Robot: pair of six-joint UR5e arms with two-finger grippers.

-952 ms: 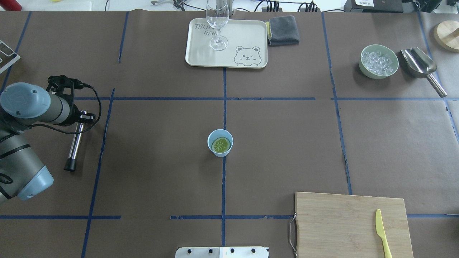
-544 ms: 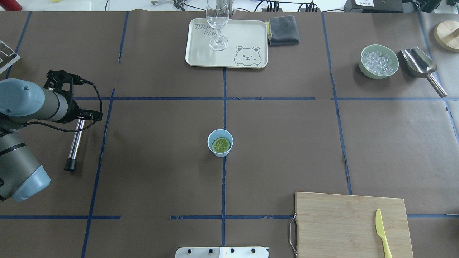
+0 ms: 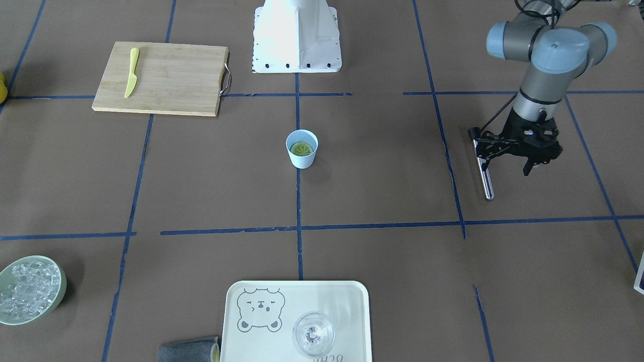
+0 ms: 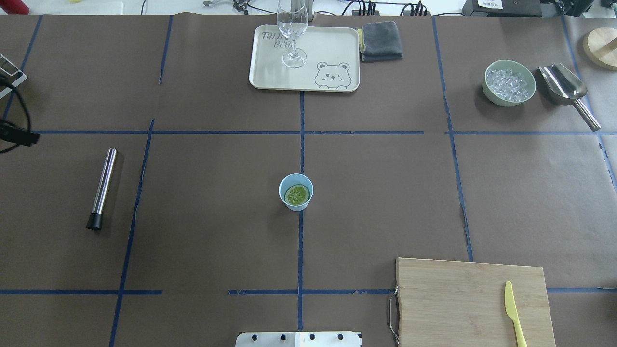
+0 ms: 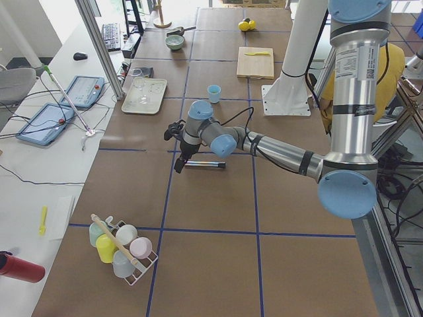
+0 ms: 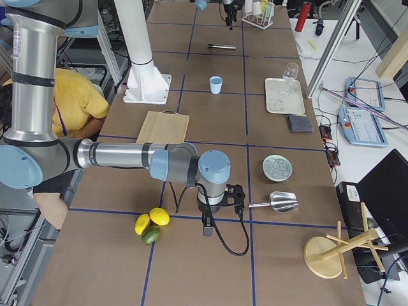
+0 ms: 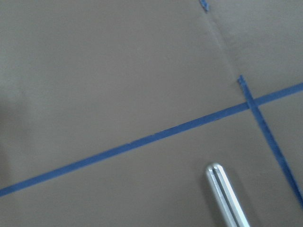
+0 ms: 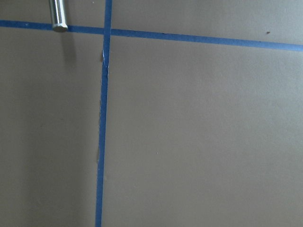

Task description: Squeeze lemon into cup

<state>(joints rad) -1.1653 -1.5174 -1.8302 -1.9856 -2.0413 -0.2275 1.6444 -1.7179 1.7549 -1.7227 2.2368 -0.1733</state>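
Note:
The light-blue cup (image 4: 285, 184) stands at the table's centre on the blue tape line, also seen in the front view (image 3: 301, 160). The lemon (image 4: 297, 194) slice lies flat inside it, cut face up (image 3: 302, 148). My left gripper (image 3: 503, 162) hangs open and empty far to the cup's side, to the left of a metal rod (image 3: 486, 181). In the overhead view only a black bit of that arm (image 4: 17, 136) shows at the left edge. My right gripper (image 6: 208, 224) hovers near the table's far right end; it is open.
The rod (image 4: 102, 187) has a black end. At the back are a bear tray (image 4: 337, 48) with a wine glass (image 4: 292, 29) and a grey cloth (image 4: 382, 41). A green ice bowl (image 4: 488, 94), a scoop (image 4: 564, 86), and a cutting board (image 4: 448, 299) with a yellow knife (image 4: 513, 311) are on the right.
My left arm has drawn back to the left, almost out of the overhead view. The rod stays where it lay. Cup and lemon slice have not moved.

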